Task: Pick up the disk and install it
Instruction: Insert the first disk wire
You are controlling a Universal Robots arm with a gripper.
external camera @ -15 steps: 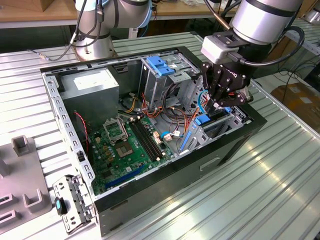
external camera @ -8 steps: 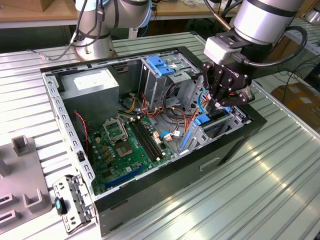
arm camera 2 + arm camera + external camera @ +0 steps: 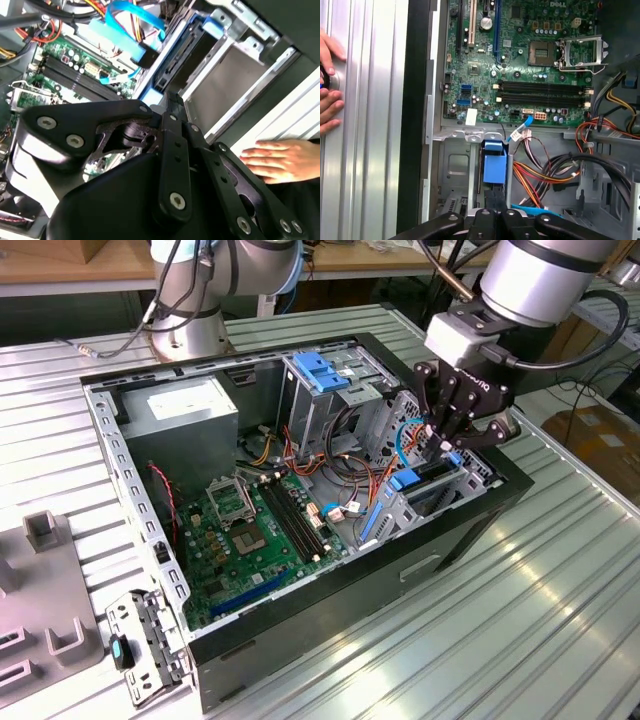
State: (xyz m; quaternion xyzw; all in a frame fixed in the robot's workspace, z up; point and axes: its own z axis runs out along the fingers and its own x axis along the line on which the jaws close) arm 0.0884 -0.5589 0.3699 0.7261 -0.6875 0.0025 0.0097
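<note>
The disk (image 3: 177,57) stands edge-on in the bay (image 3: 227,85), right at my tips, its blue rails against the bay's guides. Depth of seating: cannot tell. My fingers (image 3: 447,445) are drawn narrow and touch the disk's near end; whether they pinch it or only bear on it is unclear.

Risks: a tilted disk could bind its rails in the guides, and an off-centre push may let my tips slide off. The blue cable (image 3: 132,22) and the wire bundle (image 3: 545,172) lie just beside the bay and could snag or get trapped. The board (image 3: 520,65) lies further off. A person's hand (image 3: 285,160) rests on the worktop (image 3: 480,640) outside the case wall (image 3: 417,125), near me: pinch hazard.
</note>
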